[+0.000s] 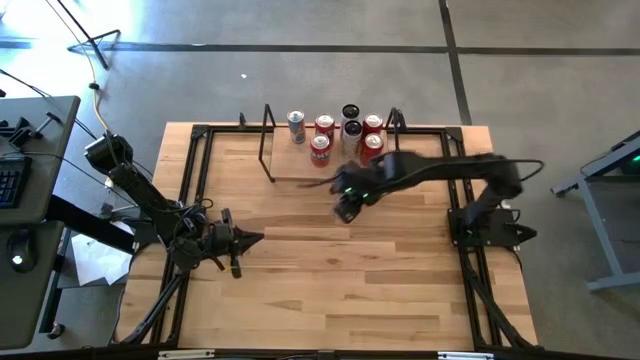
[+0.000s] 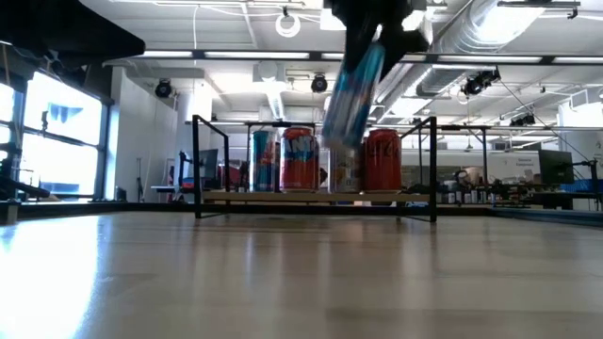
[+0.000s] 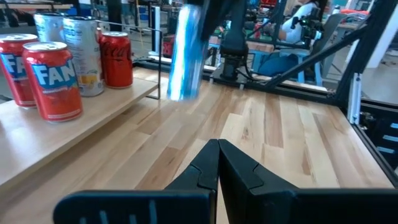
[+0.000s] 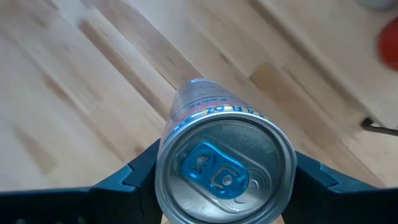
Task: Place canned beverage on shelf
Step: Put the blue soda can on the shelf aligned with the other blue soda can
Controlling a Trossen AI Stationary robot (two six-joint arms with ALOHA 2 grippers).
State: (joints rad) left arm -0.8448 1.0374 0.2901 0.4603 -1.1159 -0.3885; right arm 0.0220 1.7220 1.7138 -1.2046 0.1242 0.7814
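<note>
The right gripper [image 4: 224,180] has its fingers clamped near the top of a blue can [image 3: 186,53]; the can looks smooth, slippery and easy to dent.

bright overhead light; held can [image 2: 353,89] motion-blurred.

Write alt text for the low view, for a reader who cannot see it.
A slim blue can hangs tilted above the wooden table, held from above by the right tool, in front of the shelf. On that low wooden shelf with black rod ends stand several cans, including two red cans. A workshop room lies behind.
</note>
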